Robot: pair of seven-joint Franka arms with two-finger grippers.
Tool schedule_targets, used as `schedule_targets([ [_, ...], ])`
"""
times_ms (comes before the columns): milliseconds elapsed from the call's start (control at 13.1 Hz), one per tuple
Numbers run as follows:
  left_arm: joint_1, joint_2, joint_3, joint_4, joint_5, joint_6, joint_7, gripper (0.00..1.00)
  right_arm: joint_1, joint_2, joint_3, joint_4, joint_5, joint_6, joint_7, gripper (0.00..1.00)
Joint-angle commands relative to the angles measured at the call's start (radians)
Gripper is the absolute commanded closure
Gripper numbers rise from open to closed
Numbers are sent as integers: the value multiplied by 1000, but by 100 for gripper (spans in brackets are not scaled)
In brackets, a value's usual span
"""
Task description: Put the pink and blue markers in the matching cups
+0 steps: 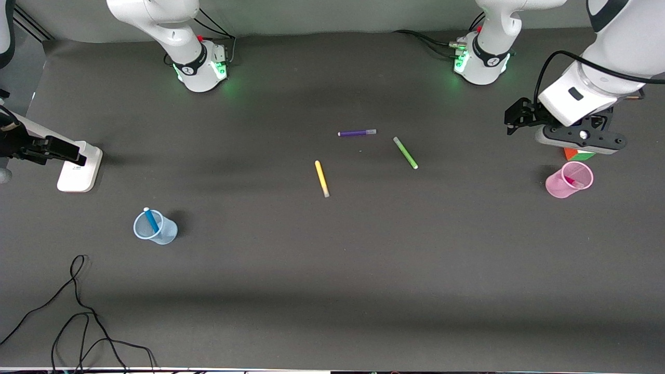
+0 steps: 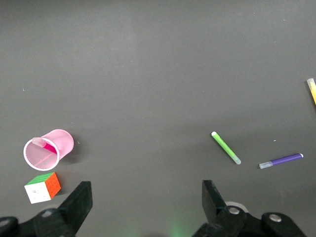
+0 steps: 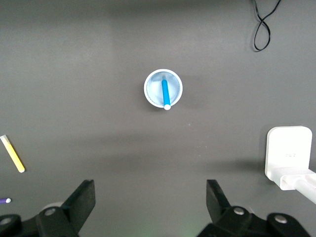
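Blue marker (image 1: 151,220) in blue cup (image 1: 161,234), under open right claw (image 3: 150,202).

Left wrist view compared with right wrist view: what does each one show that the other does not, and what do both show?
Only the left wrist view shows the pink cup with the pink marker in it, the puzzle cube beside it, the green marker and the open left gripper. Only the right wrist view shows the blue cup holding the blue marker, a black cable, a white stand and the open right gripper. Both show the yellow marker and the purple marker.
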Motion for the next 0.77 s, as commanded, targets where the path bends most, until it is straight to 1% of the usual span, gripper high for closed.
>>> schedule_targets([
  [0, -28, 14, 16, 27, 38, -23, -14, 1, -3, -22, 7, -8, -25, -13, 25, 0],
  [153, -28, 20, 13, 31, 75, -23, -9, 1, -3, -23, 7, -8, -28, -4, -7, 0],
  [306, -26, 35, 16, 34, 75, -27, -3, 1, -3, -26, 4, -10, -34, -1, -54, 0],
  [383, -26, 35, 16, 34, 75, -27, -2, 1, -3, -26, 5, -10, -48, -1, -58, 0],
  [689, -22, 37, 17, 36, 75, -26, 2, 1, -3, -26, 5, -10, -57, -2, -111, 0],
])
